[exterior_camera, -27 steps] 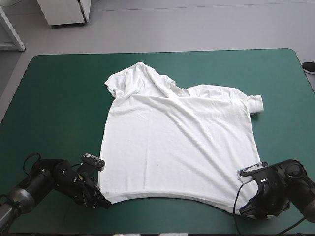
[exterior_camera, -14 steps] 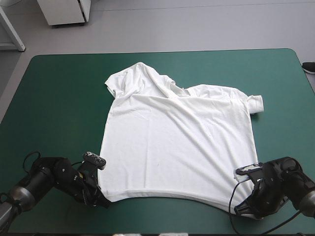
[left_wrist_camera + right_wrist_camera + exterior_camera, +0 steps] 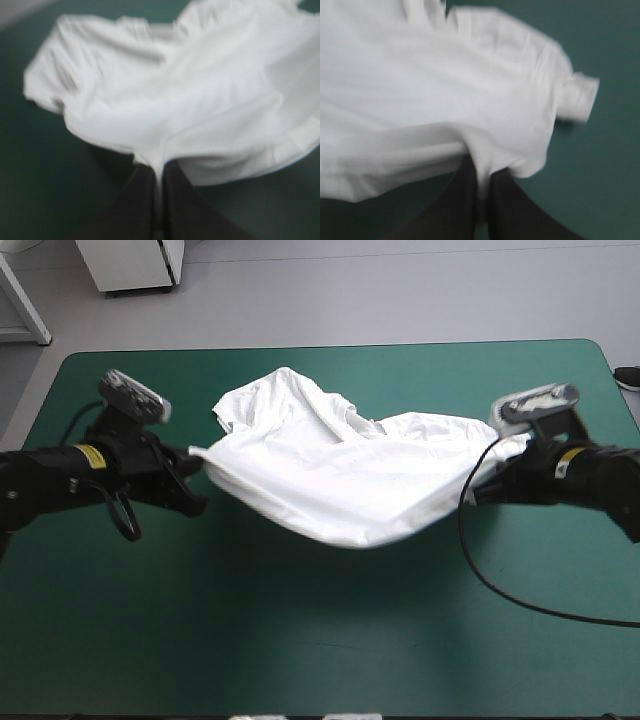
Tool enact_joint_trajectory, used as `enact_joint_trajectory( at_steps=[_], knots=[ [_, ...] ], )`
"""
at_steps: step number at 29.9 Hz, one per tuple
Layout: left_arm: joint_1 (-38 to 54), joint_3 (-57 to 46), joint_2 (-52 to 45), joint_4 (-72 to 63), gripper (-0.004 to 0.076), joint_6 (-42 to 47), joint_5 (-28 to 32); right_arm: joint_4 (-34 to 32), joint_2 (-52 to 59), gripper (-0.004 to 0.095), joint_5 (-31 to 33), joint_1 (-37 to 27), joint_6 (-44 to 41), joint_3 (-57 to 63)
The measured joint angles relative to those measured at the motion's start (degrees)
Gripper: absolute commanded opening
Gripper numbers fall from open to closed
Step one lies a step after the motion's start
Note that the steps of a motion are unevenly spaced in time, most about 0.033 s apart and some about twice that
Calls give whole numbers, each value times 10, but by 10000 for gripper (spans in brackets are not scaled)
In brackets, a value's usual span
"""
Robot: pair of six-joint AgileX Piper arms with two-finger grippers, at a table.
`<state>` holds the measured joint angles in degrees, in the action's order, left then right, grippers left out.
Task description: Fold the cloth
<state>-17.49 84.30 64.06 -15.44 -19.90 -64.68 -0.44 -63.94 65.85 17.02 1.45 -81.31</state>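
The left end effector (image 3: 196,458) and right end effector (image 3: 488,478) each pinch a hem corner of the T-shirt (image 3: 345,480), which sags between them over the bench (image 3: 300,640).

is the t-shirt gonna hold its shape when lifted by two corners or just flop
Likely floppy: the T-shirt sags in a belly between the left gripper and right gripper. Probably light, since two small pinches carry it.
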Motion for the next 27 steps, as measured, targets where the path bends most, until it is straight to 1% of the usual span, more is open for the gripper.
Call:
enact_joint_trajectory(
  at_steps=[5,6,10,15,17,20,23,27],
  knots=[
    [0,190,39,0,-9,0,39,-35,-35,-17,-24,0,2,-194],
    [0,228,51,2,-9,-3,50,-45,-47,-17,-37,0,4,-245],
    [0,362,107,16,-9,-11,104,-70,-107,-17,-72,0,9,-407],
    [0,526,182,23,-9,-26,173,-75,-188,-17,-120,0,9,-616],
    [0,580,203,23,-9,-32,192,-75,-209,-17,-139,0,9,-664],
    [0,631,215,23,-9,-43,215,-75,-221,-17,-171,0,10,-722],
    [0,664,213,21,-9,-57,233,-75,-220,-17,-197,0,12,-747],
    [0,681,204,19,-9,-62,249,-75,-215,-17,-220,0,13,-755]
  ],
)
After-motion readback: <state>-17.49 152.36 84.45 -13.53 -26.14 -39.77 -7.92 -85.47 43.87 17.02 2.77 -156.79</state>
